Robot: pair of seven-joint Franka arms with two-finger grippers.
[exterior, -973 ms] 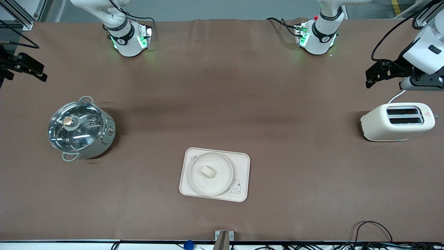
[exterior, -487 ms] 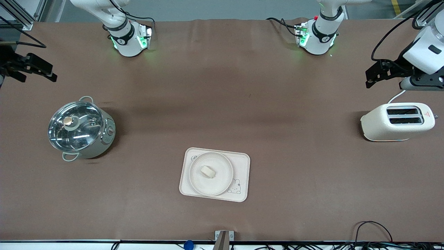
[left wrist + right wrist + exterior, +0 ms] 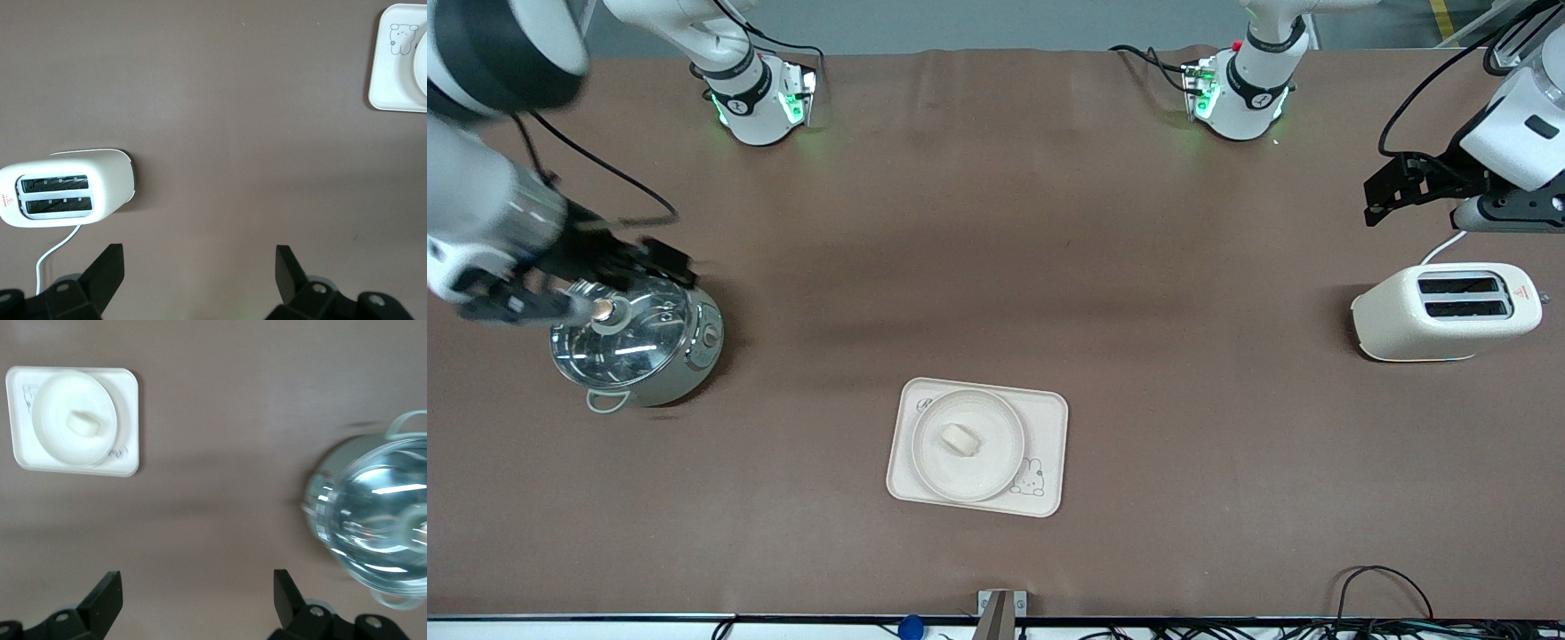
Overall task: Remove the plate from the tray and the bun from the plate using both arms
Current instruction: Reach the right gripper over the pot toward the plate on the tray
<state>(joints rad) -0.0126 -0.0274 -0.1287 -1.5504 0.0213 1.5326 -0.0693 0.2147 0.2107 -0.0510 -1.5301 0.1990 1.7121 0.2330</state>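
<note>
The round cream plate (image 3: 996, 467) lies on the rabbit tray (image 3: 1049, 418), near the table's front edge. The small pale bun (image 3: 960, 438) lies on the plate's middle. My right gripper (image 3: 676, 260) is open and empty, up over the steel pot (image 3: 627, 342). Its wrist view shows the plate (image 3: 53, 407), the bun (image 3: 85, 421) and the tray (image 3: 130, 420) well away from its fingers (image 3: 107, 597). My left gripper (image 3: 1375, 203) is open and empty, held over the table beside the toaster (image 3: 1440, 311), and waits. Its wrist view shows a corner of the tray (image 3: 393, 73).
The steel pot with a glass lid (image 3: 373, 520) stands toward the right arm's end. The cream toaster (image 3: 67, 193) with its white cord stands toward the left arm's end. Brown table cloth lies between them and the tray.
My right arm has swung in from the table's end and its gripper is now over the pot. The left arm, plate and bun have not moved.
</note>
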